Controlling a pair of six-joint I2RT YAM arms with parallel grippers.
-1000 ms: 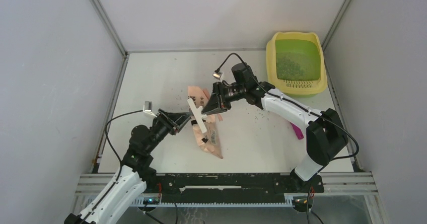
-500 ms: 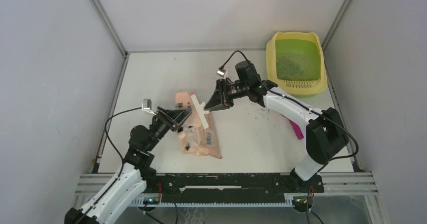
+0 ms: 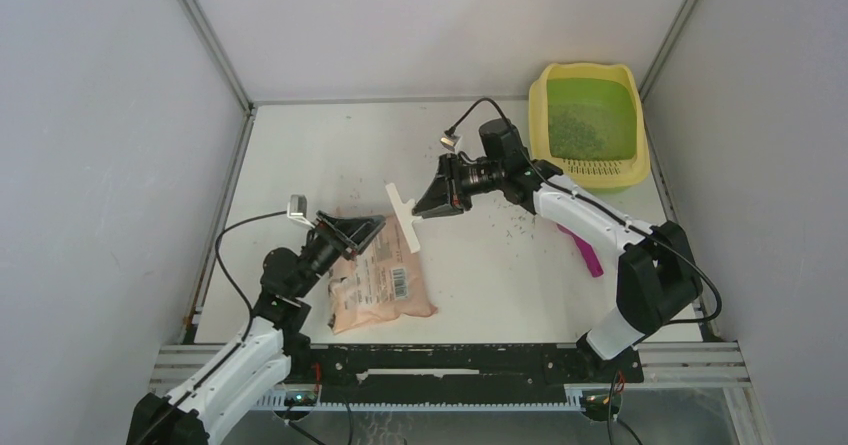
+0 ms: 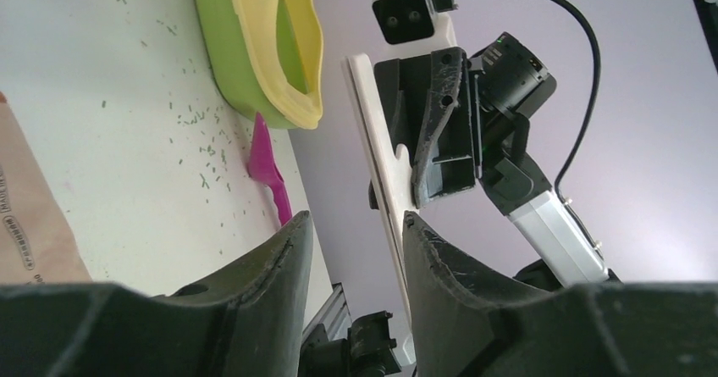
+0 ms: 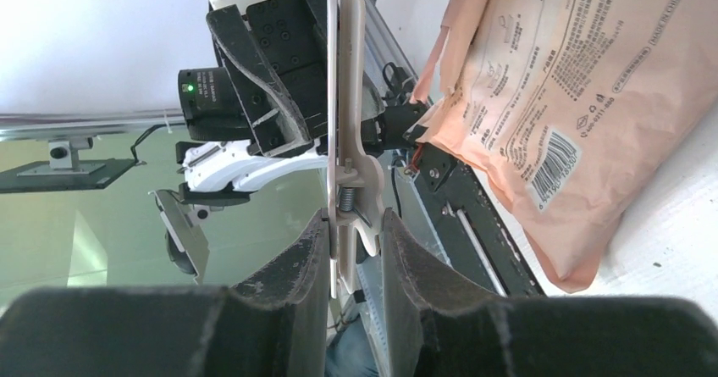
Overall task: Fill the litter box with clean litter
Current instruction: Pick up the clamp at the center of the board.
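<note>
The litter box (image 3: 540, 115), with a yellow rim and a green basin, stands at the far right corner and holds some grey-green litter (image 3: 573, 130). It also shows in the left wrist view (image 4: 254, 47). My right gripper (image 3: 420, 208) is shut on a white bag clip (image 3: 403, 217) and holds it in the air over mid-table. The clip stands upright between the pads in the right wrist view (image 5: 345, 97). My left gripper (image 3: 365, 233) is open and empty, well above the top edge of the peach-pink bag (image 3: 380, 283), which lies flat on the table.
A magenta scoop (image 3: 585, 250) lies on the table under my right forearm and shows in the left wrist view (image 4: 269, 165). Loose granules (image 3: 515, 227) are scattered over the middle of the table. Grey walls close in the left, back and right sides.
The bag has come free of the clip and dropped flat onto the table near my left gripper. My right gripper has moved slightly right and back with the clip.
</note>
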